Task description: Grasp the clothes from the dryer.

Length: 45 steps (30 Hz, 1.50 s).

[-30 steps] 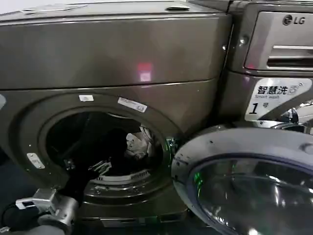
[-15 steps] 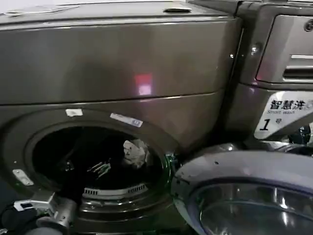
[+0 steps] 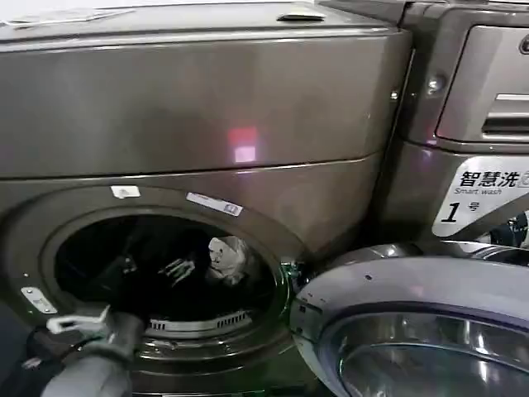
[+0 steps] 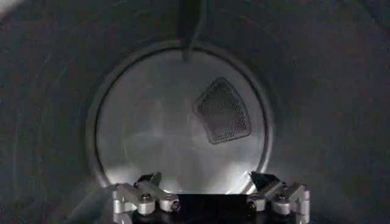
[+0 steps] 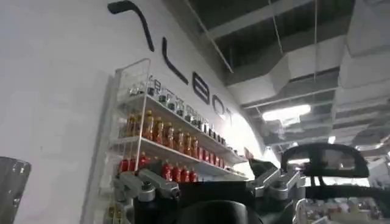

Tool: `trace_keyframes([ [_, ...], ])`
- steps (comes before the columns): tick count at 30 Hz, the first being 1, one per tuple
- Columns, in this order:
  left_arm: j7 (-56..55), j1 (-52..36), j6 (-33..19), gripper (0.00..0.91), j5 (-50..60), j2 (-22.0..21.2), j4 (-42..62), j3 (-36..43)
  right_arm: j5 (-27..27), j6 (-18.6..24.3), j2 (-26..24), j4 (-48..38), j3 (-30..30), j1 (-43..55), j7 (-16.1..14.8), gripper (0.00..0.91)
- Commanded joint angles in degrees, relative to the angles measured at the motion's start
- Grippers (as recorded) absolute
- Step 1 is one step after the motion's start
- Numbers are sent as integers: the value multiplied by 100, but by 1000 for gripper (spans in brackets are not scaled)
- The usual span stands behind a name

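The dryer (image 3: 198, 107) is standing w/ its round door (image 3: 413, 331) swung open to the right. The clothes (image 3: 225, 258), a whitish-grey bundle, are lying inside the drum, right of centre, near the porthole rim. The left gripper (image 4: 210, 193) is reaching inside the drum, facing the pale back wall w/ its perforated vent (image 4: 223, 111); fingers (image 4: 139, 196) are spread apart, holding nothing. The right gripper (image 5: 207, 189) is pointing up toward a shelf rack of bottles (image 5: 161, 143) on a wall, fingers apart & empty.
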Motion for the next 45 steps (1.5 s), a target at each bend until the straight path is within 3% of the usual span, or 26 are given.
trace_keyframes([
  [1, -44, -1648, -239, 907, 47, 11, 2400, 281, -28, 23, 5, -25, -2, 18, -10, 907],
  [8, 460, -2883, -246, 907, 58, 208, 3962, 779, -25, 39, -31, -59, -58, 69, -31, 907],
  [16, 2410, -3643, 32, 907, 598, 480, 4824, 1553, -20, 57, -13, -76, -47, 59, -69, 907],
  [25, 4891, -4458, -922, 907, 1558, 929, 6074, 2886, -22, 73, -9, -76, -42, 95, -70, 907],
  [33, 5857, -4845, -1532, 907, 3384, 966, 6551, 3745, -43, 85, -11, -136, -29, 97, -72, 907],
  [42, 6304, -5264, -1266, 907, 4566, 689, 7139, 4041, -120, 97, -12, -149, -64, 132, -90, 907],
  [45, 6412, -5337, -1430, 907, 5061, 639, 7231, 4088, -168, 100, -6, -147, -90, 145, -102, 907],
])
